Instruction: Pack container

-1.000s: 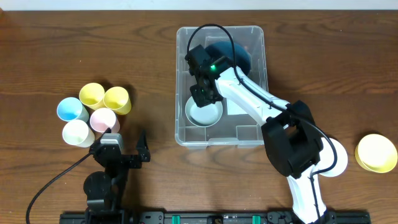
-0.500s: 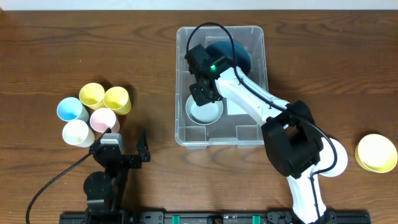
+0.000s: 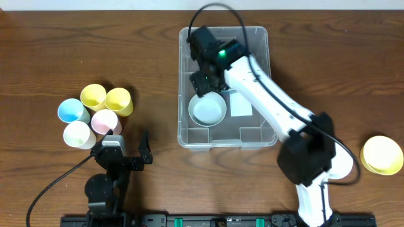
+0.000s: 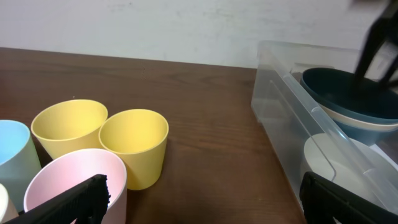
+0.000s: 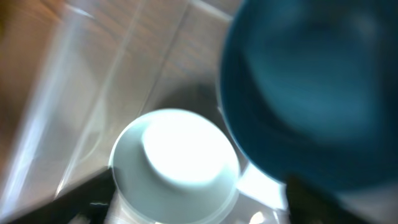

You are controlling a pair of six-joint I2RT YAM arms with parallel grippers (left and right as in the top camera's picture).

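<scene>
The container (image 3: 262, 34) is a large clear bin at the middle back of the table. A pale bowl (image 3: 208, 110) lies in its near left part, beside a white label (image 3: 240, 104). My right gripper (image 3: 206, 81) hangs open over the container, just behind the pale bowl and holding nothing. In the right wrist view the pale bowl (image 5: 177, 165) lies below the spread gripper (image 5: 199, 208), and a dark blue bowl (image 5: 311, 93) fills the upper right. My left gripper (image 3: 124, 150) rests open near the front edge, next to the cups.
Several cups stand at the left: two yellow (image 3: 106, 98), a blue (image 3: 71, 111), a pink (image 3: 104, 120) and a white (image 3: 78, 133). A yellow bowl (image 3: 382, 154) sits at the far right. A white dish (image 3: 344, 162) lies partly under the right arm's base.
The right gripper has opened, let go of the pale bowl and drawn back toward the container's far end. The bowl stays in the container. The left arm has not moved.
</scene>
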